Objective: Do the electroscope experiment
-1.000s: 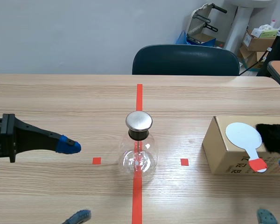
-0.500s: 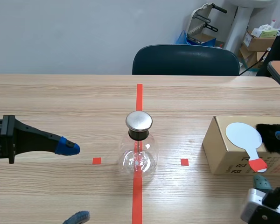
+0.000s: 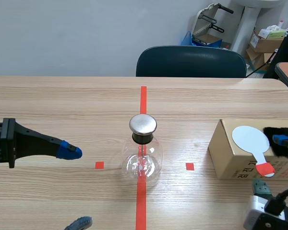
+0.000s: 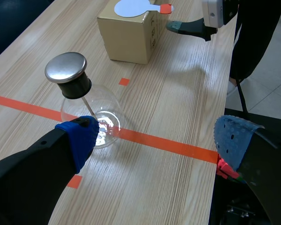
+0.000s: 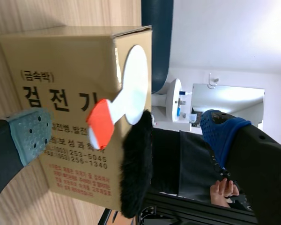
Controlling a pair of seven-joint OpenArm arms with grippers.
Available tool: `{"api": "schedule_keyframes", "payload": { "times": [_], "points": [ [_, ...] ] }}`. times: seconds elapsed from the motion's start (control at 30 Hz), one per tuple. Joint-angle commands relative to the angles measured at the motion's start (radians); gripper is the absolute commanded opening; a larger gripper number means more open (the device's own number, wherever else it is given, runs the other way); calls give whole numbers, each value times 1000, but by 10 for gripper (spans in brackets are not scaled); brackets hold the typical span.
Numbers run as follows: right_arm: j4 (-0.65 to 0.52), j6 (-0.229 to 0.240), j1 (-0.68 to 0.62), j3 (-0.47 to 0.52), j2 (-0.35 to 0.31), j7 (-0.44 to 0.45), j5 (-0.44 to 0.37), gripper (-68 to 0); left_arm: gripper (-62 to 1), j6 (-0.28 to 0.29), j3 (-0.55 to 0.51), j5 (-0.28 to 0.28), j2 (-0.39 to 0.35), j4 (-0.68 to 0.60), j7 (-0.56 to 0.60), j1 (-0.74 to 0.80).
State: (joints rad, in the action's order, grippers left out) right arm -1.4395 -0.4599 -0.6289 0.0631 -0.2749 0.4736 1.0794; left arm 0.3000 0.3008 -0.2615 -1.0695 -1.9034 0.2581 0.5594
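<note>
The left end effector (image 4: 157, 140) is spread wide and empty, well above the counter (image 4: 178, 93). The electroscope flask (image 4: 84, 101) (clear glass, metal cap on a black stopper) stands ahead of its blue-padded finger, apart from it, on the orange-red line. The right end effector (image 5: 126, 131) is also spread and grips nothing. It sits at the cardboard box (image 5: 61, 70), with the black fur (image 5: 138, 168) and the red handle of the white paddle (image 5: 136, 79) between its fingers, both lying on the box's top. Whether a pad touches the fur cannot be told.
</note>
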Motion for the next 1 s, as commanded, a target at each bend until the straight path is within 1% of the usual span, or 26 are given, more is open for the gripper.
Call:
{"api": "schedule_keyframes", "payload": {
  "times": [0.0,0.43,0.5,0.67,0.97],
  "points": [
    [0,-14,14,8,-16,-4,-1,4,-78,1,0,-8,5,-7,11,5],
    [5,-14,14,12,-16,-3,10,4,-78,1,0,-8,5,-7,11,5],
    [5,-15,14,12,-16,-3,11,-56,-78,1,0,-8,5,-7,11,5],
    [5,-15,14,12,-16,-3,11,-292,-78,1,0,-8,5,-7,11,5],
    [5,-15,14,12,-16,-3,11,-523,-78,1,0,-7,5,-7,11,5]
  ]
}}
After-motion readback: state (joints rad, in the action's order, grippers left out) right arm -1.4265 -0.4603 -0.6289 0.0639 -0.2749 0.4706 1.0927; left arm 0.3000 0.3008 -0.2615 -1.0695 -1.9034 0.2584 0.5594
